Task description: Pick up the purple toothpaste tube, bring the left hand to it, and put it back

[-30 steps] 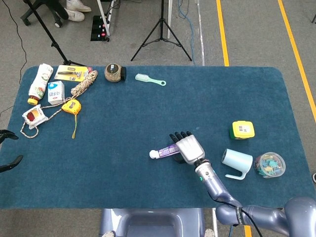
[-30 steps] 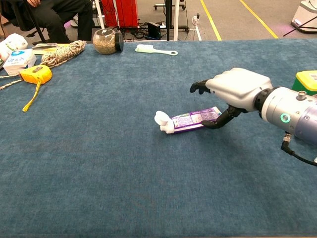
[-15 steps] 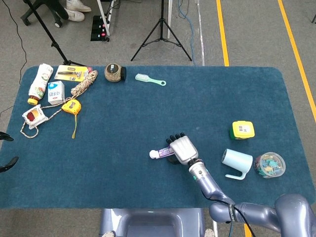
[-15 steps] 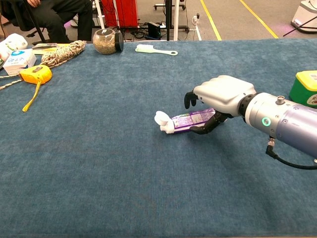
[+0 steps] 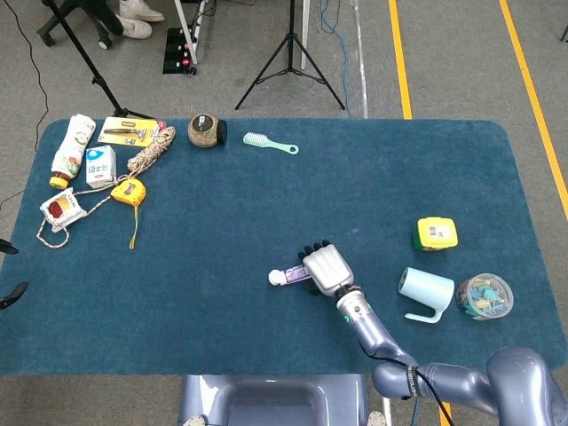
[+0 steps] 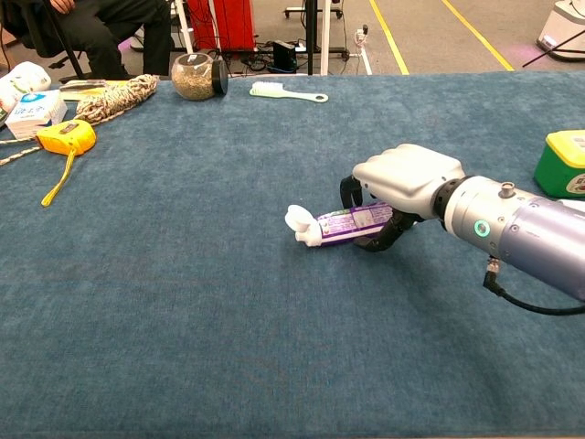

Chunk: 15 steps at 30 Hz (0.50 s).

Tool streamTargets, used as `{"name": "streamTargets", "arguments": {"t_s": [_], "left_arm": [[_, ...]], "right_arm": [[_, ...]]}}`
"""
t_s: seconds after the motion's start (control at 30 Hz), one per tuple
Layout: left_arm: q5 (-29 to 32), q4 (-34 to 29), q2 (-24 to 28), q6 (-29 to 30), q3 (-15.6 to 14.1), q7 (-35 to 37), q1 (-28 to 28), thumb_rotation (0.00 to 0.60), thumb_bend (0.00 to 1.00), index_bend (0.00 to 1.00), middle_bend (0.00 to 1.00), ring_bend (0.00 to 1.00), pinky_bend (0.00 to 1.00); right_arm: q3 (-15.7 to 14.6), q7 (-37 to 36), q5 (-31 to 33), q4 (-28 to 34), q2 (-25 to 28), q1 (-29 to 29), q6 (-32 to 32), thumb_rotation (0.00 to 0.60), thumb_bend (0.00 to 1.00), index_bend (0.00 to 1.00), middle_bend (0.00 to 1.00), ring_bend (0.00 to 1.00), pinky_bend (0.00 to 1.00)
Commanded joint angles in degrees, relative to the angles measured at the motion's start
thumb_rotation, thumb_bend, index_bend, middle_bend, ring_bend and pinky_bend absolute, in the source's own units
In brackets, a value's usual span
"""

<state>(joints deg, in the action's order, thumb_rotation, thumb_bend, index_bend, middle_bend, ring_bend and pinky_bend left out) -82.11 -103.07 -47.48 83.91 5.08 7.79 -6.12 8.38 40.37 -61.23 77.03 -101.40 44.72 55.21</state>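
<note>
While the purple toothpaste tube [image 6: 352, 222] lies flat near the middle of the blue worktop [image 6: 183, 302], white cap pointing to the robot's left, the right robot hand [image 6: 395, 178] sits directly over its tail end. The palm covers the rear of the tube, and dark fingers [image 6: 347, 190] curl down on the far side while another comes in underneath on the near side, so the hand looks wrapped around the tube. The tube seems to rest on the cloth; I cannot say whether it is lifted at all. From the head view the same hand [image 5: 327, 271] hides only the tail end of the tube [image 5: 291, 274], leaving the cap and much of the purple body showing.

Only a dark tip of the left robot hand [image 5: 12, 294] pokes in at the left edge of the head view, well away from the tube, and I cannot tell how its fingers are set.

To the right stand a pale blue mug [image 5: 424, 290], a yellow and green box [image 5: 435, 233] and a clear tub of clips [image 5: 485, 295]. At the far left corner lie a yellow tape measure [image 6: 66, 137], a coil of rope [image 6: 117, 96] and a jar [image 6: 193, 75], with a green brush [image 6: 286, 91] beside.
</note>
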Motion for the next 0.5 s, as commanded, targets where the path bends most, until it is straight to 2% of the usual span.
{"name": "streamTargets", "arguments": {"t_s": [0.03, 0.33, 0.5], "left_arm": [[-0.08, -0.16, 0.19, -0.03, -0.07, 0.17, 0.07, 0.580, 0.21, 0.35, 0.33, 0.27, 0.30], [0.23, -0.20, 0.80, 0.51, -0.08, 0.45, 0.64, 0.582, 0.21, 0.36, 0.33, 0.27, 0.30], [0.39, -0.05, 1.01, 0.80, -0.10, 0.61, 0.96, 0.582, 0.21, 0.35, 0.33, 0.27, 0.30]], "right_arm": [[-0.05, -0.14, -0.03, -0.36, -0.29, 0.10, 0.04, 0.462, 0.40, 0.36, 0.34, 0.35, 0.30], [0.25, -1.47, 0.16, -2.50, -1.52, 0.60, -0.50, 0.552, 0.40, 0.43, 0.39, 0.39, 0.34], [0.43, -3.10, -0.36, -3.48, -2.02, 0.74, -0.68, 0.572, 0.40, 0.48, 0.43, 0.43, 0.38]]}}
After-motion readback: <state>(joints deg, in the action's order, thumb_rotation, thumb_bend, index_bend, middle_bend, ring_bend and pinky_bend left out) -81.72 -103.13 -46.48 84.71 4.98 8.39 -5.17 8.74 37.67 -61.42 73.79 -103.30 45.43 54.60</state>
